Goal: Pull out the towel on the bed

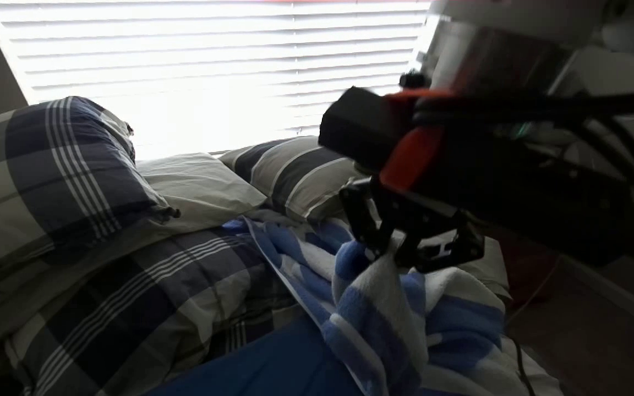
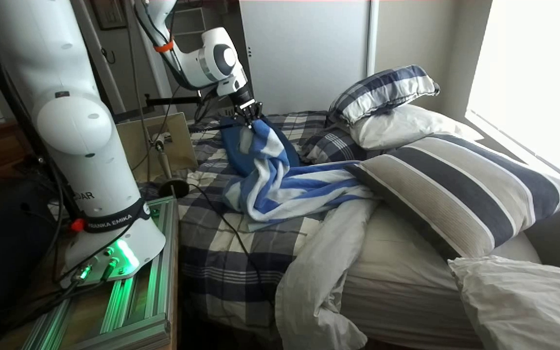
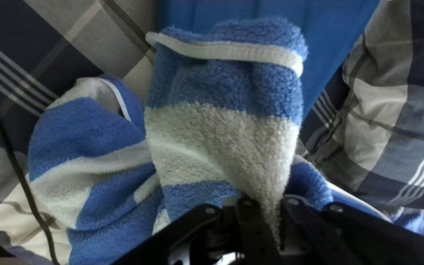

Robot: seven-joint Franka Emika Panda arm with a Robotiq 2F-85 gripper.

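The blue-and-white striped towel [image 2: 304,192] lies bunched on the plaid bed [image 2: 226,277]. Part of it is lifted above the bedding. My gripper [image 2: 250,125] is shut on a white-striped fold of the towel. In the wrist view the fold is pinched between the fingers [image 3: 269,209], and a blue flap of the towel [image 3: 219,140] with white trim hangs beyond them. In an exterior view the raised towel [image 1: 383,308] hangs from the fingertips [image 1: 388,256]. The towel's far end runs to the corner of a striped pillow, where it passes out of sight.
The striped pillow [image 2: 474,194] and plaid pillows [image 2: 387,92] stand by the window. A plain blue sheet [image 1: 262,363] lies beside the towel. A black cable [image 2: 231,226] crosses the bedding. A thin stand [image 2: 164,165] and a board [image 2: 183,138] are near the robot base.
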